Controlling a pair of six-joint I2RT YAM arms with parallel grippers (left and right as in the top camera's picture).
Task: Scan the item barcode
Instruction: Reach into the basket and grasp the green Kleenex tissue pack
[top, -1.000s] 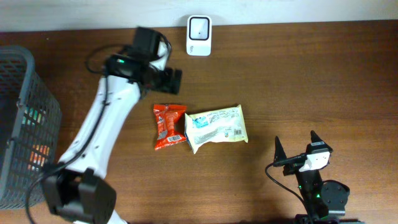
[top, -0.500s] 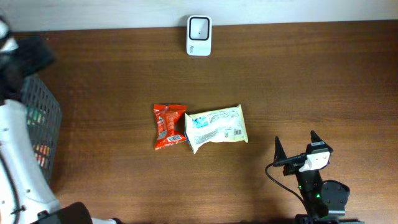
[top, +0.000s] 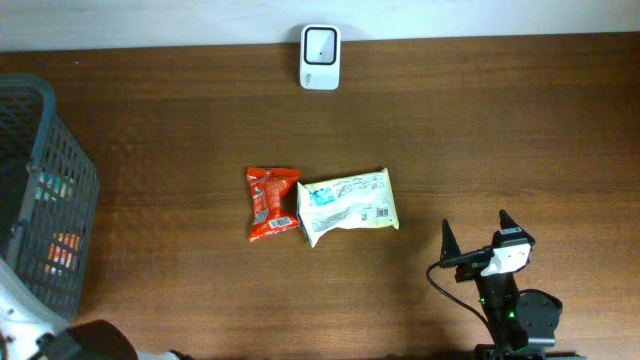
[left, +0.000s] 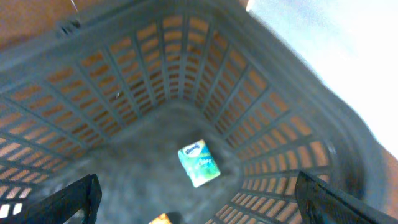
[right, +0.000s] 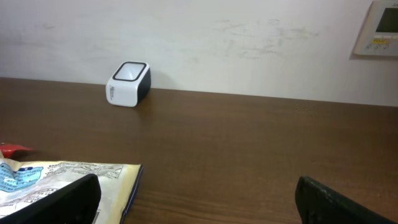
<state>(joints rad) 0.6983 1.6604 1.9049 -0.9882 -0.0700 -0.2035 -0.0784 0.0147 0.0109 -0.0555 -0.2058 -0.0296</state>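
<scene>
1. Red packet (top: 272, 204) lies flat on the desk (top: 500, 120), well in front of the scanner (top: 320, 43) and a little to its left as seen from overhead.
2. The white packet (top: 348, 205) lies in front of the scanner too, its left edge touching the red packet's right edge.
3. The scanner stands at the desk's back edge, against the pale wall. Open wood runs from it down to both packets, and a broader stretch lies to its right.
4. The right hand (top: 475, 222) sits far to the front and right of the scanner, near the desk's front edge. Its fingers are spread wide and it holds nothing.
5. The basket (top: 45, 200) stands far left of the scanner, at the desk's left edge. The left hand (left: 202, 199) hangs over its mouth with its fingers wide apart and empty. A small packet (left: 199, 163), green and white, lies on the basket floor.
6. A second ago the left arm reached across the desk with its hand just left of the scanner. It has since swung away over the basket, leaving that side of the desk open. The packets, the scanner and the right hand have not moved.
</scene>
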